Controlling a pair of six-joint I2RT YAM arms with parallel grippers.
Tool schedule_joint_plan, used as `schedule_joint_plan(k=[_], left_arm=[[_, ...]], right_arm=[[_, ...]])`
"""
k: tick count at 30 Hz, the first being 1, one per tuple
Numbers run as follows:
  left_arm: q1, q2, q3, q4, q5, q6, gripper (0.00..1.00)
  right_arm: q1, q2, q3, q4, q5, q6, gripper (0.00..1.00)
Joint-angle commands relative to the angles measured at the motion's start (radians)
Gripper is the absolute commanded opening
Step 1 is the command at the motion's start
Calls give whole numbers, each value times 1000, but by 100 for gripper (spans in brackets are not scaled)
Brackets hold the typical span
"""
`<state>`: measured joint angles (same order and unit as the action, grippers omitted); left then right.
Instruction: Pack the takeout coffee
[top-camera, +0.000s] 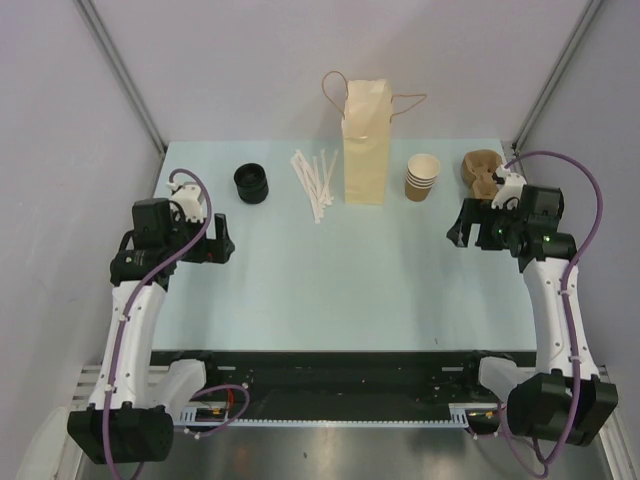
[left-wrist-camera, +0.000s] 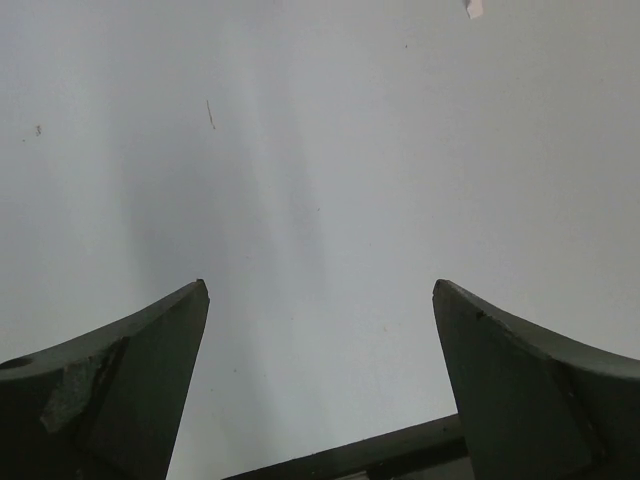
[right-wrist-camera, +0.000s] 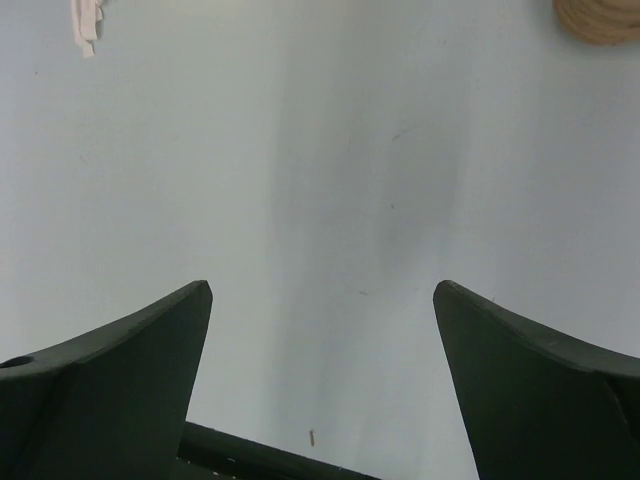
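We can read no text, label, brand or number in any view. The tall cream paper bag (top-camera: 365, 150) and the stacked tan paper cups (top-camera: 422, 178) show us plain faces. The pale blue surface (top-camera: 330, 280) carries only faint specks.

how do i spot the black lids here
Find the tall paper bag at the back of the table. Left of it lie white sticks, then the stack of black lids. It is the only round black item in that row.
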<state>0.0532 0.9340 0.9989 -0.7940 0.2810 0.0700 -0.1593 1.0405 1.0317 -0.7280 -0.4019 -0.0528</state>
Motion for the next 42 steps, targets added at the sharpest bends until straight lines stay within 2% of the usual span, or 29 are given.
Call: schedule_joint_plan(k=[1, 9, 14, 16, 19, 24, 31, 36, 42], left_arm=[[-1, 20, 75, 16, -28, -1, 99], [0, 89, 135, 21, -39, 4, 100], [-1, 132, 173, 7, 23, 13, 100], [-1, 135, 178, 16, 47, 11, 100], [-1, 149, 187, 15, 67, 14, 100], [-1, 135, 165, 47, 78, 34, 99], [0, 132, 142, 111, 103, 42, 100], [0, 146, 159, 121, 87, 45, 99], [-1, 147, 133, 145, 90, 31, 100]], right_arm=[[-3, 84, 123, 41, 6, 13, 100], [-5, 298, 353, 51, 21, -7, 100], [-5, 475, 545, 61, -26, 30, 98], [-2, 536, 600, 59, -37, 48, 94], [15, 682, 705, 53, -37, 82, 81], [50, 843, 904, 21, -2, 94, 69], [83, 1041, 1085, 4, 21, 107, 51], [107, 1142, 1148, -8, 58, 102, 46], [119, 1187, 1179, -14, 97, 91, 45]])
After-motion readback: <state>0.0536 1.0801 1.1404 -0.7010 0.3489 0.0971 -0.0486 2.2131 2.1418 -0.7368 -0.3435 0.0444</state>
